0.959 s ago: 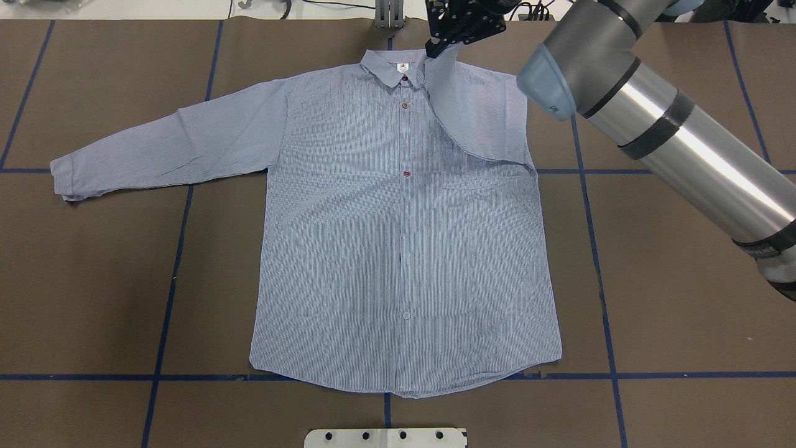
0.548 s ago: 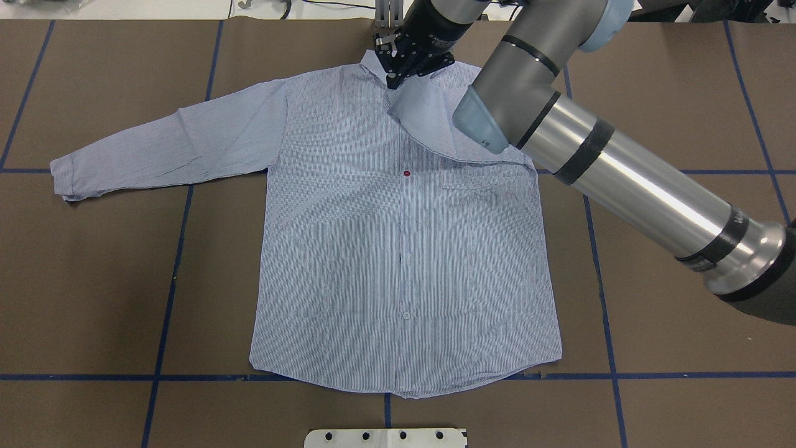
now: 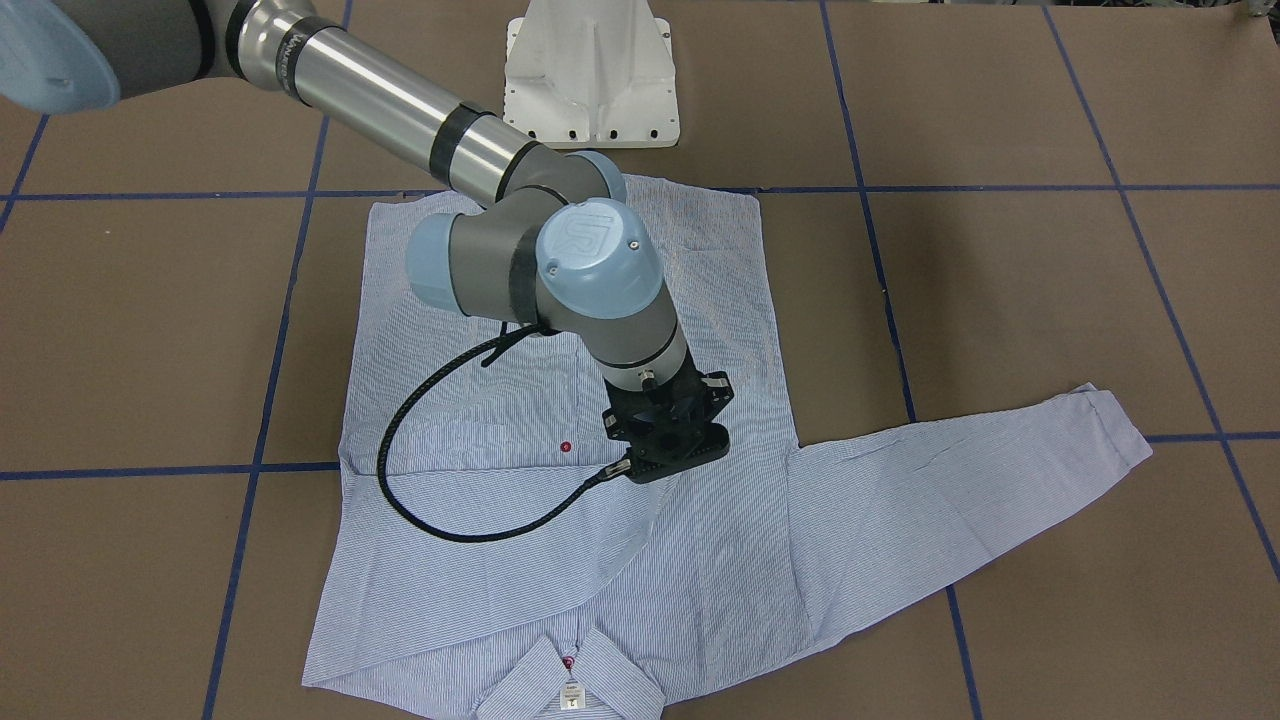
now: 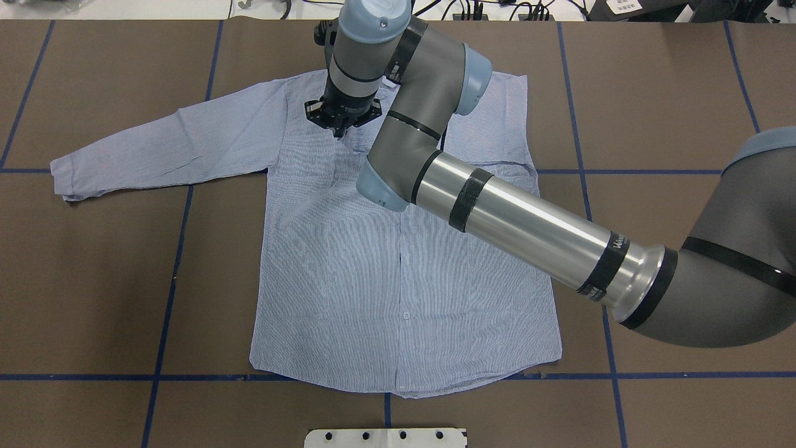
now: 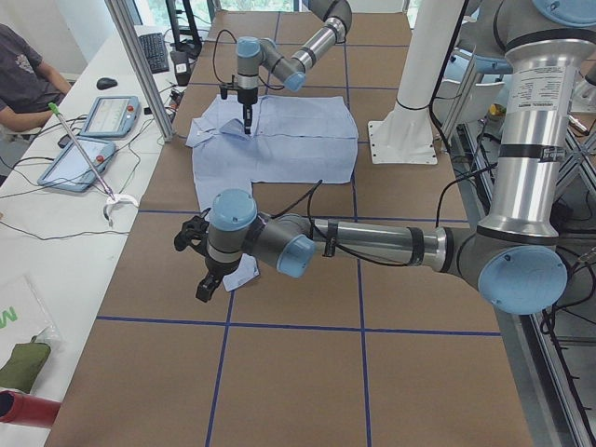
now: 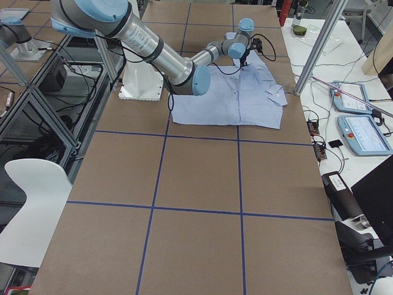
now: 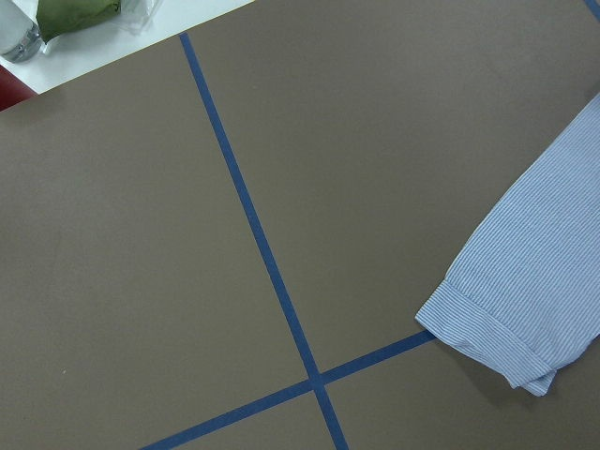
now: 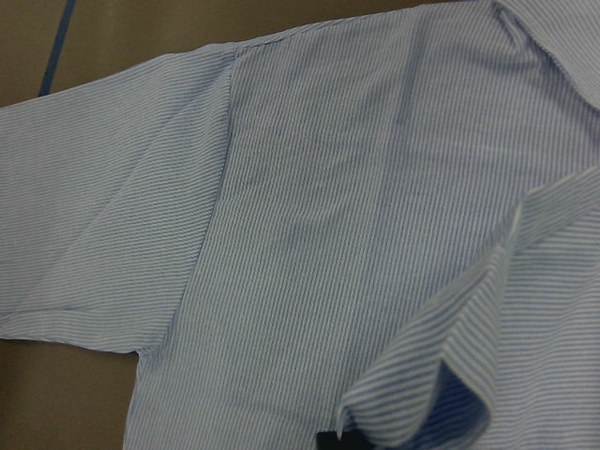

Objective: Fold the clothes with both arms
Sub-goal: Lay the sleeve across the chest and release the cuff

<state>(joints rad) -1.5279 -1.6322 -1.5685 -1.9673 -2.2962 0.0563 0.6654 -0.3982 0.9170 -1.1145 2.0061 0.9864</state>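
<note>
The light-blue striped shirt (image 4: 398, 280) lies flat, front up, on the brown table, collar (image 3: 570, 680) at the far side from the robot. Its one sleeve (image 4: 155, 146) stretches out sideways. The other sleeve (image 3: 480, 560) is folded across the chest. My right gripper (image 4: 339, 127) reaches over the shirt and is shut on that sleeve's cuff (image 8: 422, 394), low over the chest near the outstretched sleeve's shoulder. My left gripper (image 5: 203, 279) hovers over bare table just past the outstretched cuff (image 7: 525, 300); I cannot tell whether it is open or shut.
Blue tape lines (image 4: 168, 280) grid the table. The white pedestal base (image 3: 590, 70) stands at the robot's edge. A person (image 5: 23, 74), tablets (image 5: 107, 116) and a metal post (image 5: 140, 65) are along the operators' side.
My right gripper has swept from the collar towards the outstretched sleeve's shoulder, pulling the held sleeve further across the chest. The right arm now covers the collar in the overhead view.
</note>
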